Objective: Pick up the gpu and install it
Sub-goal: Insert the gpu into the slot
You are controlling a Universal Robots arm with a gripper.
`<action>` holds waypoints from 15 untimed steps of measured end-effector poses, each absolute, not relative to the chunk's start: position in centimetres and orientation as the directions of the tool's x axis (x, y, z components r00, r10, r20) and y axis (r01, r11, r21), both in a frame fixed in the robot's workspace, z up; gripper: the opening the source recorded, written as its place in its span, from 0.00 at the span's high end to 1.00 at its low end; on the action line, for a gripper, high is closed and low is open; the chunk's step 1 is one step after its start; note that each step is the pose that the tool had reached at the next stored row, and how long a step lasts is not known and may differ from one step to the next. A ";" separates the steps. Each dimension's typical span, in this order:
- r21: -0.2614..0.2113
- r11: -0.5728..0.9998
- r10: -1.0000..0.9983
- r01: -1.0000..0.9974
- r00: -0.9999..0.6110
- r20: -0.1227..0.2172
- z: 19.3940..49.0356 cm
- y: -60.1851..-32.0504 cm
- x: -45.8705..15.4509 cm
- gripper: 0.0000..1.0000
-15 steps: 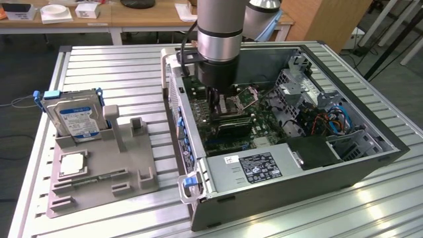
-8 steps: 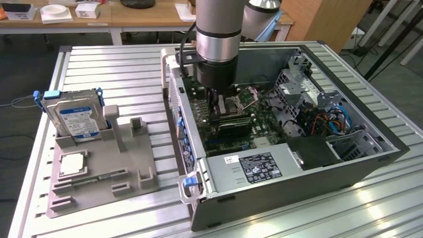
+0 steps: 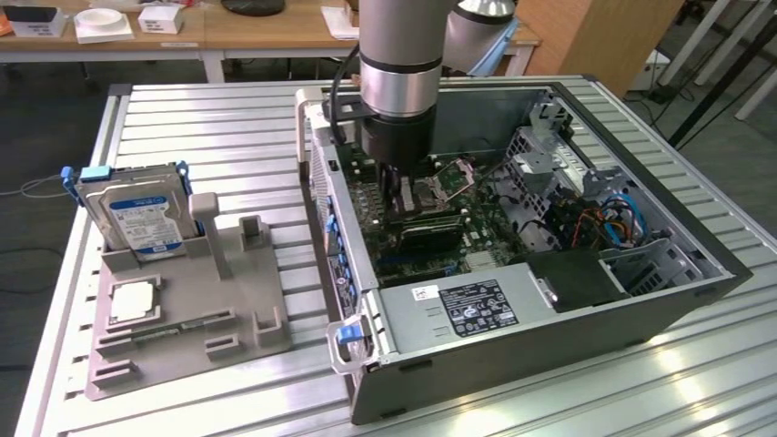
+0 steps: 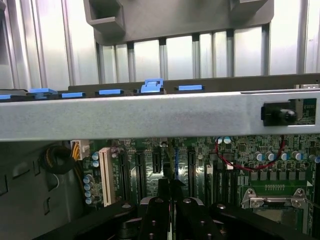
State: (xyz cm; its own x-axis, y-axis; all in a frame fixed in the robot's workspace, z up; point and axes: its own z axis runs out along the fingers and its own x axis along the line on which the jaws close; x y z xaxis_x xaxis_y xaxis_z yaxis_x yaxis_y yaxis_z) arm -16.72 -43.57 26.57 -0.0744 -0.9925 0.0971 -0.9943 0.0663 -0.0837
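My gripper (image 3: pixel 395 177) reaches down inside the open computer case (image 3: pixel 698 273), low over the motherboard (image 3: pixel 492 241) near the case's wall on the exterior view's left. In the wrist view the gripper (image 4: pixel 170 202) is shut on the gpu (image 4: pixel 174 162). The card appears edge-on as a thin dark strip standing upright between the two black fingers (image 4: pixel 152 215). It hangs just above the row of long black expansion slots (image 4: pixel 139 170) on the green board, in line with the gap between two of them.
The case's grey metal rim (image 4: pixel 150 115) with blue clips (image 4: pixel 152 86) crosses the wrist view. A grey holder tray (image 3: pixel 182 319) on the slatted table carries a hard drive (image 3: pixel 140 214) and a CPU chip (image 3: pixel 131 300). The power supply (image 3: pixel 474 309) and drive cage (image 3: pixel 650 264) crowd the case.
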 end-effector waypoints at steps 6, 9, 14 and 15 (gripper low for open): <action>-0.083 0.066 -0.992 -0.994 -0.074 0.102 26.3 -43.6 -16.7 0.85; -0.084 0.066 -0.992 -0.994 -0.074 0.102 26.2 -43.6 -16.7 0.85; -0.084 0.066 -0.992 -0.994 -0.074 0.102 26.2 -43.6 -16.7 0.85; -0.084 0.066 -0.992 -0.994 -0.074 0.102 26.2 -43.6 -16.7 0.85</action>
State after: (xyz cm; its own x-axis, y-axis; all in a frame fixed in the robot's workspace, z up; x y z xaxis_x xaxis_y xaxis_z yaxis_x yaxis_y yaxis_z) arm -16.72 -43.57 26.17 -0.0743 -0.9920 0.1019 -0.9943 0.0659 -0.0839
